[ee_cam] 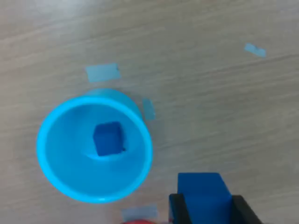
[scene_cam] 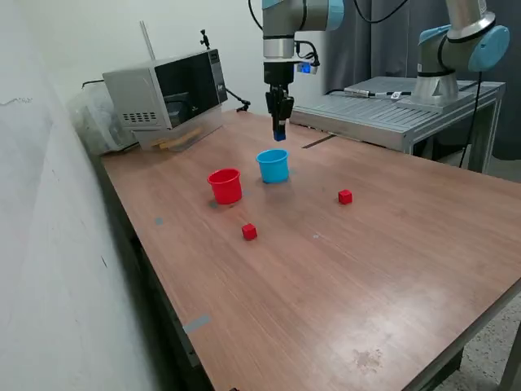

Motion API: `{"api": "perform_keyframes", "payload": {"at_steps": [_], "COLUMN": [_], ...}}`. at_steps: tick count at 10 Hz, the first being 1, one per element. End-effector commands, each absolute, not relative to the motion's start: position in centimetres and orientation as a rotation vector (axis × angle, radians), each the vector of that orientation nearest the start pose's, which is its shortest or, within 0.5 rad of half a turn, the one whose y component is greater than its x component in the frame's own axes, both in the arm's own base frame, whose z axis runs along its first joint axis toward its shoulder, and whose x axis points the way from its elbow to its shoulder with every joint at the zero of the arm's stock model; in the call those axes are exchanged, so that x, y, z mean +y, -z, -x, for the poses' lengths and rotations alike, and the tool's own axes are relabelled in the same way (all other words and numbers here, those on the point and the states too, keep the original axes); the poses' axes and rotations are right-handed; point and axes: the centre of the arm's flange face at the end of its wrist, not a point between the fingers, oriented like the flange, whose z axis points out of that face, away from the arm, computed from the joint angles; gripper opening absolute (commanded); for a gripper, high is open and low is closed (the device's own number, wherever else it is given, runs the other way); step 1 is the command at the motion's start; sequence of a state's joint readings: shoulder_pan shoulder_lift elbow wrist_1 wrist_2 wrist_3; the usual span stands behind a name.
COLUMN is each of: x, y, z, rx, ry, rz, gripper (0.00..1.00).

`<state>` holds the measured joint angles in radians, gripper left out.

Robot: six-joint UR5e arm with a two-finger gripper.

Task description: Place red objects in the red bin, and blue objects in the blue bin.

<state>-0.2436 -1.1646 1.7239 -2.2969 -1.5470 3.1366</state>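
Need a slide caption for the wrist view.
Pincer holding a blue cube beside the blue cup, which already contains one blue cube.

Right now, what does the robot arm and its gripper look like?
The arm has silver-grey tube sections with light blue joint caps, and black cables loop away near its upper part. A small blue light or marking shows at the wrist. The gripper is narrow and black, with two slim dark fingers seen as black bars in the wrist view.
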Motion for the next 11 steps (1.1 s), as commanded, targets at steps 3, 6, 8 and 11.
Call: {"api": "perform_keyframes", "payload": {"at_steps": [3,6,8,11], "x": [4.7,6.6,6.9,7.1], "y": [-24.8,-25.0,-24.7,-21.7], "z": [61.3,61.2,61.5,62.1], "rx": [2.549,2.554,2.535,2.517], "ry": [-0.152,-0.164,-0.163,-0.101], "rz": [1.986,1.981,2.003,1.988], "gripper": [0.0,0.0,0.0,0.0]}}
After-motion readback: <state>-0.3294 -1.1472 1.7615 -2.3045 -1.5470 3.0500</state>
